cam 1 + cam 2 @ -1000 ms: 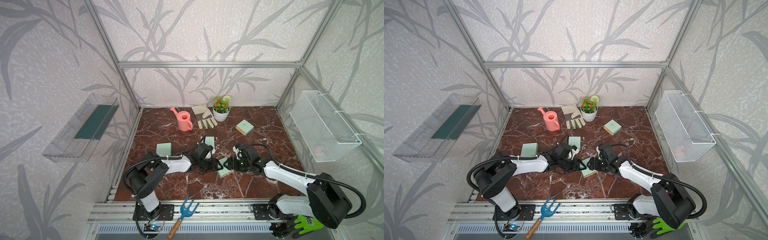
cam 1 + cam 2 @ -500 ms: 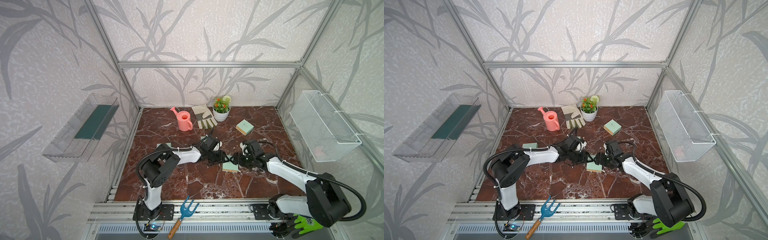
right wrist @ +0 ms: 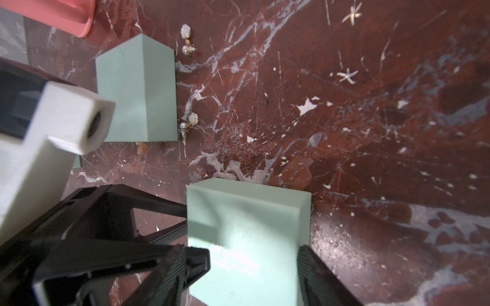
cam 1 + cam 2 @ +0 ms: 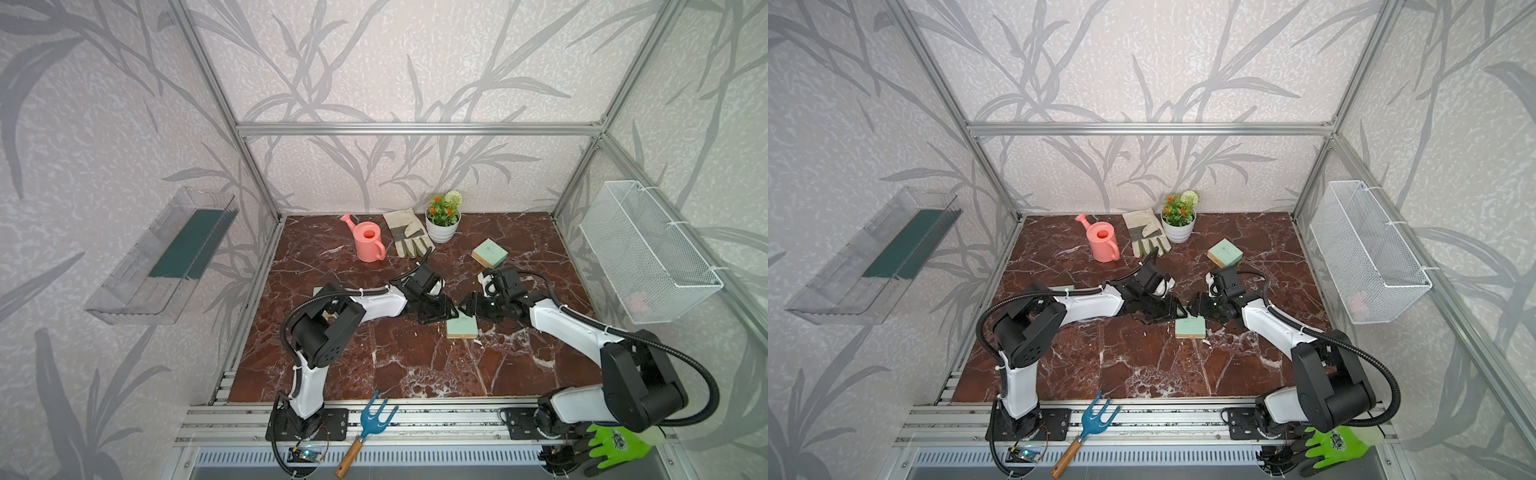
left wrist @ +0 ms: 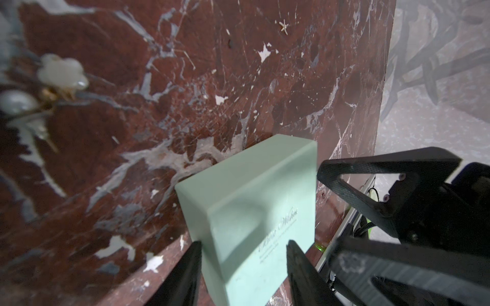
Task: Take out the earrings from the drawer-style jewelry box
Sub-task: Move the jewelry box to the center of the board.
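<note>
The mint box (image 4: 461, 329) is seen lying on the marble tabletop (image 4: 415, 365) in both top views, with both arms brought to its far edge. In the left wrist view the left gripper (image 5: 244, 243) is shown with its fingers (image 5: 191, 273) parted to about the width of the mint box, one at each side of it. The right gripper (image 3: 249, 250) is set on the mint box in the same way, opposite the left one. Whether either pair of jaws is pressed against the mint box cannot be told.

The earrings (image 3: 189, 123) are found outside the mint box, on the bare marble, apart from it on the left gripper's side. Each is made up of a pale flower-like piece and a pearl-like bead. A second mint piece (image 3: 138, 90) is placed on that same side, with both earrings just beside one of its edges. In the left wrist view one earring is shown clearly enough to make out its flower-like piece and bead.
</note>
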Available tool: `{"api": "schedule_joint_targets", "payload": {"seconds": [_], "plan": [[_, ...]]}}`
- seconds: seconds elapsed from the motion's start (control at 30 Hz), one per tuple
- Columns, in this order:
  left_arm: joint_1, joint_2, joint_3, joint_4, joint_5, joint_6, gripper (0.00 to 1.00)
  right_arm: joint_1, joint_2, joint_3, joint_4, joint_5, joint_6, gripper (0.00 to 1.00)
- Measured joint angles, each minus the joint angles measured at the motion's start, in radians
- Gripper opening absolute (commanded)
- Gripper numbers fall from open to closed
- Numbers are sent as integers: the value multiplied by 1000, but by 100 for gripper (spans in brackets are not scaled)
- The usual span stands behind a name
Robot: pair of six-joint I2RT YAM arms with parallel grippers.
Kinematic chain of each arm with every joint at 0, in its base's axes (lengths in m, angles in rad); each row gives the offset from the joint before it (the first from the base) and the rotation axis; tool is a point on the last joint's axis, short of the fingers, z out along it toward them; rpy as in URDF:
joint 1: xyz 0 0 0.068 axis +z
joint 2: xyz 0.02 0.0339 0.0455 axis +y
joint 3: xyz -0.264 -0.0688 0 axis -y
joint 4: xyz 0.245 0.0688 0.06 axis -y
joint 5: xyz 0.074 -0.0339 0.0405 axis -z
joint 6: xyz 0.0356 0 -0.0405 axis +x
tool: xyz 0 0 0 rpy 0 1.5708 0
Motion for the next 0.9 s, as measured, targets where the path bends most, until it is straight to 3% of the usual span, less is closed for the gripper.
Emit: {"api": "schedule_joint_targets", "payload": {"seconds": [0.9], "plan": [[-3, -8, -3, -3, 32, 10, 52, -23, 15, -33, 2, -69, 29, 67]]}}
